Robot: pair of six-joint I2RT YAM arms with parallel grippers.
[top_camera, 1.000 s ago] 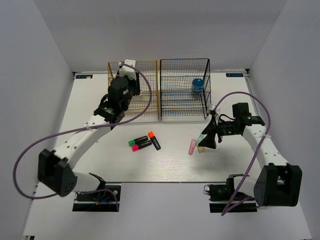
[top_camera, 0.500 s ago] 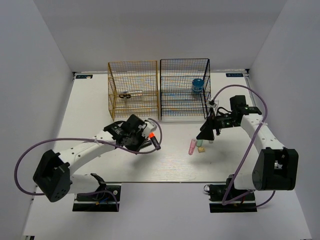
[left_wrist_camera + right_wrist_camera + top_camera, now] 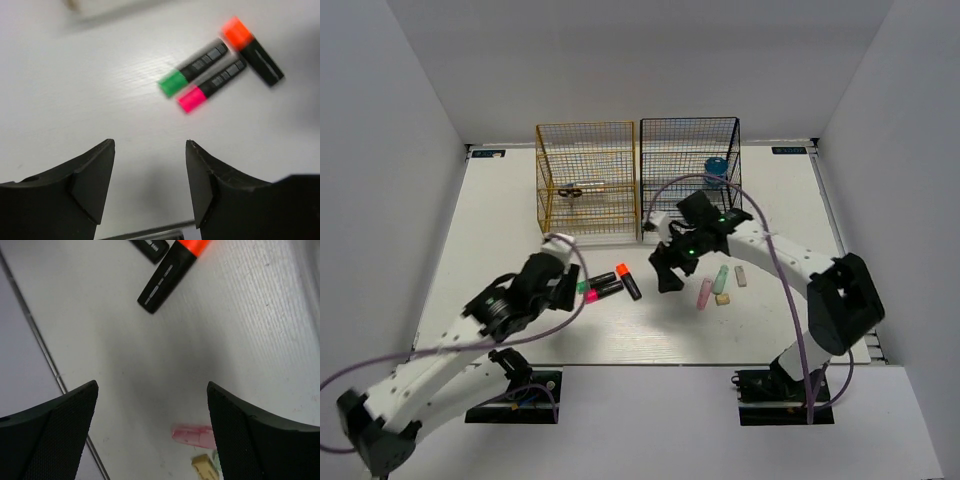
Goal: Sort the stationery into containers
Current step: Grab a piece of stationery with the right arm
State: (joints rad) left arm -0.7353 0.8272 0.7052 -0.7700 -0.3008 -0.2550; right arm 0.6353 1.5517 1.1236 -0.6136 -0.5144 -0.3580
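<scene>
Stationery, overhead view: loose pieces lie on the white table [image 3: 490, 220], in front of two wire racks.
Highlighters, overhead view: green-capped highlighter [image 3: 586, 285] and pink-capped highlighter [image 3: 603, 292] lie side by side, close together. The orange-capped highlighter [image 3: 628, 280] lies just to their right, angled across their black ends.
Sticks, overhead view: pink stick [image 3: 704, 293], green stick [image 3: 721, 278], pale stick [image 3: 741, 276] and a short yellowish piece [image 3: 722, 299] cluster right of the highlighters.
Racks, overhead view: gold rack [image 3: 585, 135] and black rack [image 3: 688, 130] stand side by side at the back of the table. A blue jar [image 3: 716, 167] sits on a shelf in the black rack. A small dark item [image 3: 582, 189], too small to name, sits on a shelf in the gold rack.
Grippers, overhead view: left gripper [image 3: 568, 283] is just left of the green cap. The right gripper [image 3: 665, 275] is between the orange-capped highlighter and the sticks. The finger gap is not readable from here.
Left wrist view: left gripper [image 3: 149, 170] has its fingers spread with nothing between them, over bare table. Ahead and to the right lie the green-capped highlighter [image 3: 192, 72], pink-capped highlighter [image 3: 212, 85] and orange-capped highlighter [image 3: 252, 50], slightly blurred.
Right wrist view: right gripper [image 3: 152, 410] has its fingers wide apart and holds nothing. The orange-capped highlighter [image 3: 172, 272] lies ahead at the top. The pink stick [image 3: 194, 435] and yellowish piece [image 3: 205, 467] lie low between the fingers, nearer the right one.
</scene>
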